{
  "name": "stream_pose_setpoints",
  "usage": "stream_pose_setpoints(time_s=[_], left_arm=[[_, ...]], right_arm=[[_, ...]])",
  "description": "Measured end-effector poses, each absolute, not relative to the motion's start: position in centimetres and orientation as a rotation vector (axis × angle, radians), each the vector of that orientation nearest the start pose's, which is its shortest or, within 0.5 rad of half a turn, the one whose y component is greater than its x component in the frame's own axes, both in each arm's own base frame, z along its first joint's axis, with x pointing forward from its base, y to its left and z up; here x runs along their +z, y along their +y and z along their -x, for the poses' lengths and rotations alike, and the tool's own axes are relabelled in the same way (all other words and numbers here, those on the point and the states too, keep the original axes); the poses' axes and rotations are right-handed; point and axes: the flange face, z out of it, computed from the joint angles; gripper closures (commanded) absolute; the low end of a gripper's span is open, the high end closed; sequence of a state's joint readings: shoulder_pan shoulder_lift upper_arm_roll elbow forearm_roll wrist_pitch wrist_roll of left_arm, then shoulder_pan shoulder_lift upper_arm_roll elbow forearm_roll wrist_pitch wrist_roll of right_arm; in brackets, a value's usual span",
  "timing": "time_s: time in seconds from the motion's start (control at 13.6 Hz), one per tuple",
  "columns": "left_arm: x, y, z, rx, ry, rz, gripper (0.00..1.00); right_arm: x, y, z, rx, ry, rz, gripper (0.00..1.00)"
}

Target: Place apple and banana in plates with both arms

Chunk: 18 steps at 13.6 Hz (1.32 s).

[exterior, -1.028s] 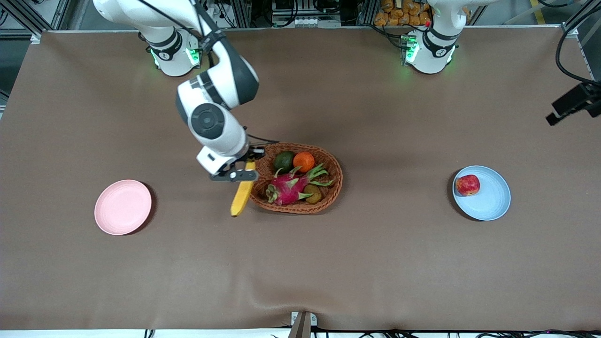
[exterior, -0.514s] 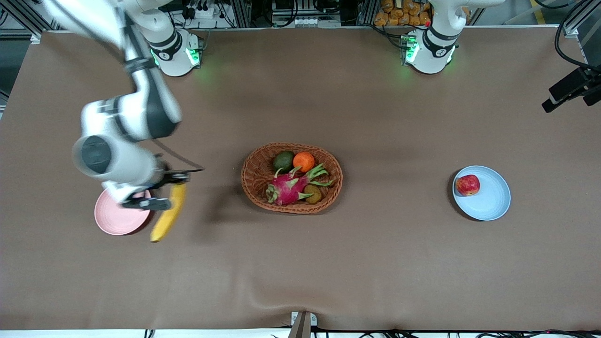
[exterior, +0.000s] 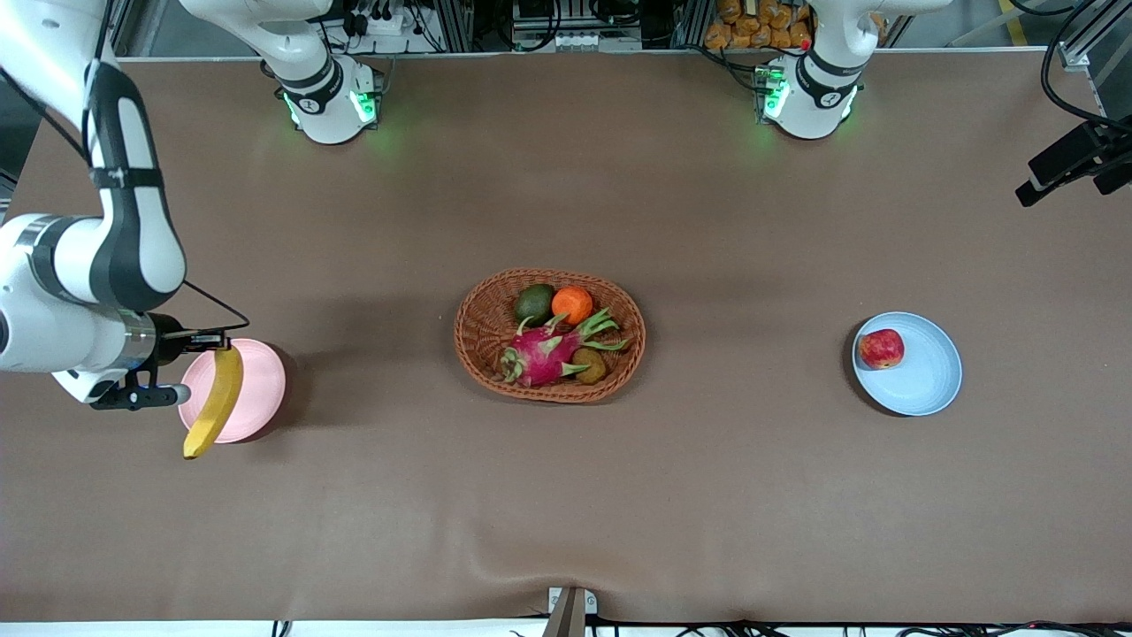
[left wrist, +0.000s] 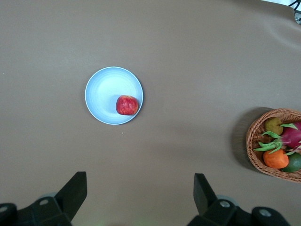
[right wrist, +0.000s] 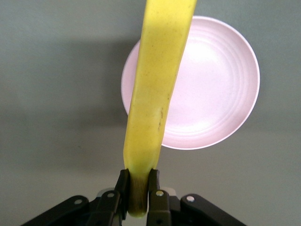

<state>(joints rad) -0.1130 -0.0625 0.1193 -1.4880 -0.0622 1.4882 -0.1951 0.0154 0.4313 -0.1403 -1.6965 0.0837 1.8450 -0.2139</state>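
1. Half done, by the look of it: apple (exterior: 881,349) sitting in the blue plate (exterior: 925,382), toward the left arm's end of the table, resting close to the plate's rim on the basket side.
2. Same apple (left wrist: 127,105) seen from the left wrist view, alone on that blue plate (left wrist: 101,92), nothing gripping it.
3. Left to do: banana (exterior: 215,401) not yet down. Hanging in the air over the pink plate (exterior: 261,385), toward the right arm's end of the table, its free tip reaching out past the plate's rim on the side nearer the front camera.
4. Right gripper (right wrist: 138,193) clamped tight on the banana's stem end, fingers pinching it from both sides; banana (right wrist: 157,89) crossing over the edge of the pink plate (right wrist: 216,94) rather than its middle.
5. Judgement: a small shift toward the plate's centre, a lowering and a release needed to finish.
6. Left gripper (left wrist: 138,200) spread wide and holding nothing, high above the table near the blue plate; left arm waiting.
7. Basket (exterior: 482,332) mid-table with its other fruit, untouched.
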Motion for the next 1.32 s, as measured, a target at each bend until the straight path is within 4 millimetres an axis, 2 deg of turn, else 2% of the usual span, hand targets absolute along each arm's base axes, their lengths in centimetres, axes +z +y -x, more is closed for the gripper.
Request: stream_pose_setpoints(time_s=[0.22,0.29,0.37,0.51,0.66,0.73,0.88,1.03,1.17,1.32], left_arm=[[69.0,0.0,-52.5,-0.091,-0.315,3.2,0.0],[69.0,0.0,-52.5,-0.091,-0.316,3.2,0.0],[69.0,0.1,-52.5,-0.092,-0.317,3.2,0.0],[69.0,0.1,-52.5,-0.092,-0.319,3.199,0.0],[69.0,0.2,-52.5,-0.093,-0.322,3.199,0.0],[69.0,0.2,-52.5,-0.093,-0.321,3.199,0.0],[69.0,0.2,-52.5,-0.093,-0.321,3.199,0.0],[69.1,0.2,-52.5,-0.094,-0.321,3.199,0.0],[69.1,0.3,-52.5,-0.094,-0.324,3.199,0.0],[69.0,0.3,-52.5,-0.093,-0.325,3.199,0.0]], right_arm=[[29.5,-7.3,-63.0,0.457,-0.127,3.037,1.0],[28.3,-7.7,-63.2,0.463,-0.144,3.035,0.65],[27.5,-8.1,-63.4,0.471,-0.162,3.031,0.01],[27.6,-8.1,-63.9,0.46,-0.186,3.031,0.0],[29.3,-7.8,-64.5,0.414,-0.206,3.037,0.0],[30.9,-7.6,-64.8,0.386,-0.217,3.04,0.0],[35.8,-6.6,-65.0,0.316,-0.24,3.047,0.0],[43.2,-5.6,-64.3,0.18,-0.228,3.065,0.0],[50.3,-4.9,-62.5,0.053,-0.238,3.091,0.0],[55.5,-4.5,-60.2,-0.013,-0.24,3.109,0.0]])
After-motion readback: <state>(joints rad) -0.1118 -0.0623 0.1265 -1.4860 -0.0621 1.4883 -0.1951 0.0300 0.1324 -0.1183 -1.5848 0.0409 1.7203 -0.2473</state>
